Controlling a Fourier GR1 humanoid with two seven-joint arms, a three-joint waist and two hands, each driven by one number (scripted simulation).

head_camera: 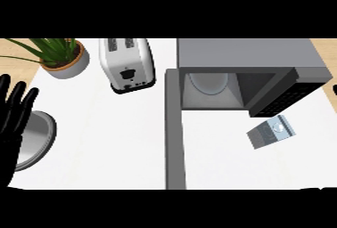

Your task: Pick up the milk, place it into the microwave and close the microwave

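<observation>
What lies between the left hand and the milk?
Head view: a metal bowl by the left hand, bare counter, the open microwave door, then the milk.

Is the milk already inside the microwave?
No, the milk lies on the counter in front of the microwave, to the right of its open door.

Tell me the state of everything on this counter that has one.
Microwave: open, only its turntable inside.
Microwave door: swung wide open.
Milk carton: on the counter outside the microwave, unheld.
Toaster: nothing sticking out of slots.
Left hand: open, resting at left edge.
</observation>
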